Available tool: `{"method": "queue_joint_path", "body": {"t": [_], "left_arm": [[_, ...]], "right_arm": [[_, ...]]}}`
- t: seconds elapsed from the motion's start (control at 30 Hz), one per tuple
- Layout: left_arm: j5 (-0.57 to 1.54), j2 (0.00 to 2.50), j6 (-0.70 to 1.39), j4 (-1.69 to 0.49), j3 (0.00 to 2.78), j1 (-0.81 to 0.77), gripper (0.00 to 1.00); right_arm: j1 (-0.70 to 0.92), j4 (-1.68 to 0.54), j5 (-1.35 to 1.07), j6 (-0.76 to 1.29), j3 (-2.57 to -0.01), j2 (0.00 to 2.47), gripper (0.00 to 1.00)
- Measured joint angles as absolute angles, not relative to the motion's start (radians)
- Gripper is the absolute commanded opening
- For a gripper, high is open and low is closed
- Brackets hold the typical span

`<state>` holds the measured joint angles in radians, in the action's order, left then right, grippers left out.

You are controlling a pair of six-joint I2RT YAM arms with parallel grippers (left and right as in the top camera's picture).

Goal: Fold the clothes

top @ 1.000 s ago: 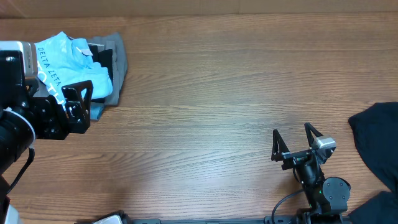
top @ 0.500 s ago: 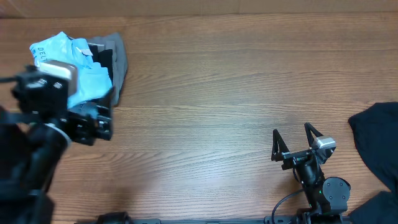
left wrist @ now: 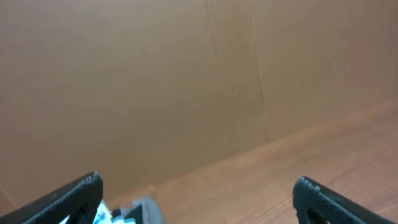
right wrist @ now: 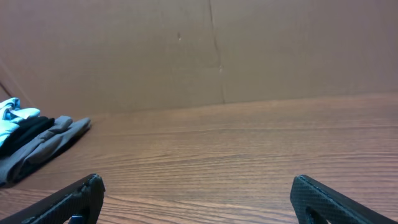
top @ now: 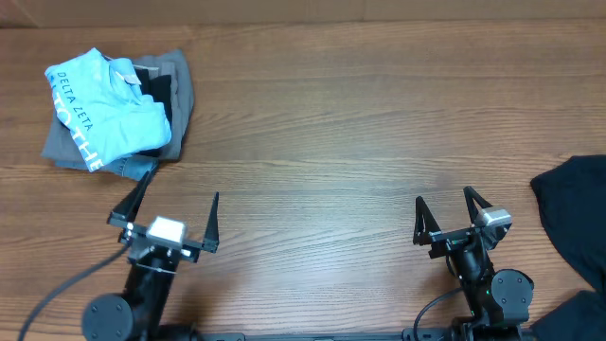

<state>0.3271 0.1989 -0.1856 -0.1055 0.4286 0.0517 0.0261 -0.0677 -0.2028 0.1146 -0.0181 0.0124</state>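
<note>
1. Since both pairs of jaws stand spread wide, the left gripper [top: 182, 187] and the right gripper [top: 443, 196] hold nothing.
2. Ahead and left of the left gripper, apart from it, the sky-blue shirt [top: 104, 114] lies crumpled atop grey and black garments [top: 180, 95]; a black garment [top: 573, 204] lies right of the right gripper.
3. The shirt looks light and limp, likely to bunch: pinch a single layer at collar or hem.

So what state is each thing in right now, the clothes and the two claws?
Light blue shirt: bundled up, lettering showing.
Grey garment: lying under the shirt.
Black garment: loose and unfolded at the right edge of view, partly cut off.
Left gripper: open, empty.
Right gripper: open, empty.
</note>
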Motion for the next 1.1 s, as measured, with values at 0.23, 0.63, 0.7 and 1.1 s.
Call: {"method": "queue_joint_path", "body": {"t": [0.23, 0.63, 0.7, 1.1], "left_arm": [[0.329, 0.031, -0.171, 0.218, 0.128, 0.052, 1.00], [0.329, 0.016, -0.163, 0.198, 0.009, 0.052, 1.00], [0.329, 0.015, -0.162, 0.139, 0.009, 0.052, 1.00], [0.329, 0.016, -0.160, -0.046, 0.008, 0.052, 1.00]], "right_arm": [[0.026, -0.067, -0.203, 0.114, -0.018, 0.012, 1.00], [0.026, -0.067, -0.203, 0.115, -0.018, 0.012, 1.00], [0.026, -0.067, -0.203, 0.115, -0.018, 0.012, 1.00], [0.026, -0.067, -0.203, 0.115, -0.018, 0.012, 1.00]]}}
